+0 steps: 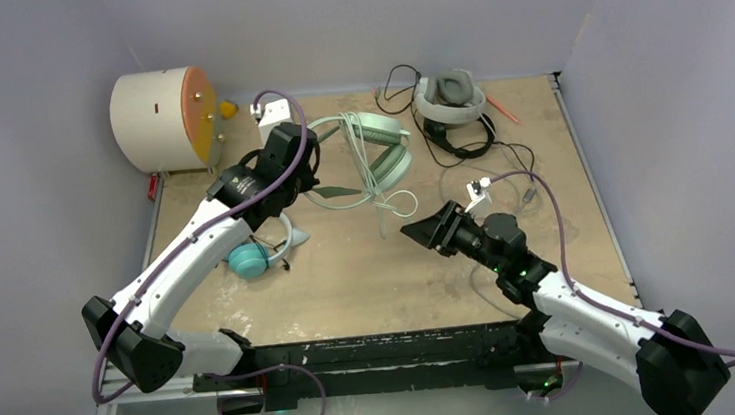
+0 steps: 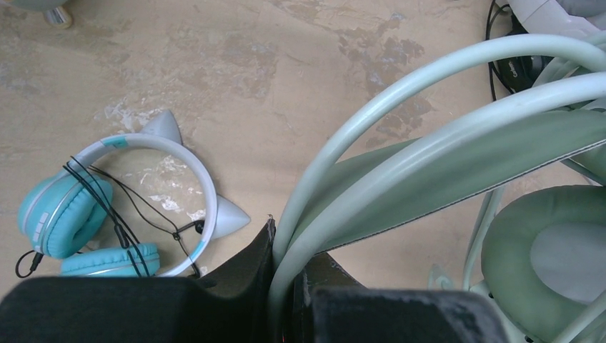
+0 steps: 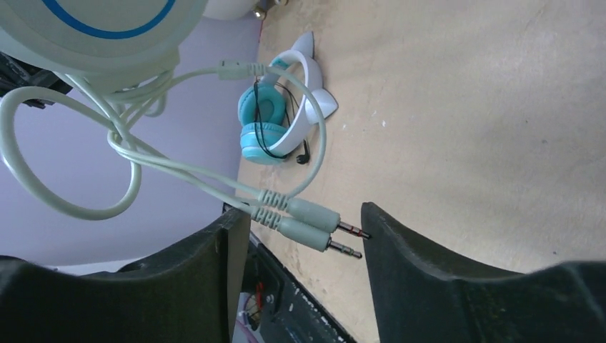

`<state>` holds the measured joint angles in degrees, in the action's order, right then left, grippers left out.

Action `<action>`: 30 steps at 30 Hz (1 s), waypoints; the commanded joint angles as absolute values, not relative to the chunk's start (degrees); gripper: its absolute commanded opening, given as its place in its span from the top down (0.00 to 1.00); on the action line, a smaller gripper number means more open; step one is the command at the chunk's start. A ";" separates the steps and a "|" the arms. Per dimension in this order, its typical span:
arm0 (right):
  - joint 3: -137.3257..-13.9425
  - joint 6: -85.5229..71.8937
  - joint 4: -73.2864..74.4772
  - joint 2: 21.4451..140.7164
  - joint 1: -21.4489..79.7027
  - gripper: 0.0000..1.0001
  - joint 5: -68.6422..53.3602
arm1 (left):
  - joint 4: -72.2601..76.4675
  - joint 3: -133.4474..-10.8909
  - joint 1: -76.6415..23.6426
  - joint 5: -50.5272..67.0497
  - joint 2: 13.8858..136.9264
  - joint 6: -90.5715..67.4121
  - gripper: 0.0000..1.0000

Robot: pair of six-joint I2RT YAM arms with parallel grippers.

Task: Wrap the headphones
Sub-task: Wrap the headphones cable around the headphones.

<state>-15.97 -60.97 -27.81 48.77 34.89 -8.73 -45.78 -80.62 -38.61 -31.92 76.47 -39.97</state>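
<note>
cream drum (image 1: 155, 121) with orange face at the table's (image 1: 369, 268) far-left corner, thin orange stick (image 1: 502, 108) far right

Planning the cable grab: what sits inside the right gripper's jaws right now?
Nothing is clamped. Two jack plugs of the mint-green headphones show between the right gripper's open fingers; whether they sit inside or just beyond the tips is unclear.

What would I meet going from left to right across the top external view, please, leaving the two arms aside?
cream drum → teal headphones → mint-green headphones → white-and-grey headphones
</note>
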 commanded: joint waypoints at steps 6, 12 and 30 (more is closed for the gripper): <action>-17.49 -56.83 -37.98 50.45 35.07 0.67 -9.45 | -38.83 -81.56 -37.80 -28.77 73.26 -43.25 1.00; -21.53 -49.02 -35.42 50.68 35.11 0.88 -12.15 | -39.01 -81.13 -37.71 -27.98 73.91 -43.00 1.00; -29.30 -22.06 -26.24 48.05 35.07 0.90 -19.38 | -41.17 -82.78 -37.55 -22.07 74.48 -40.09 1.00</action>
<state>-24.67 -33.26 -25.50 50.46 34.89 -14.17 -45.19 -80.44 -37.89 -25.34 76.05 -39.42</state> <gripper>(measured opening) 0.129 0.061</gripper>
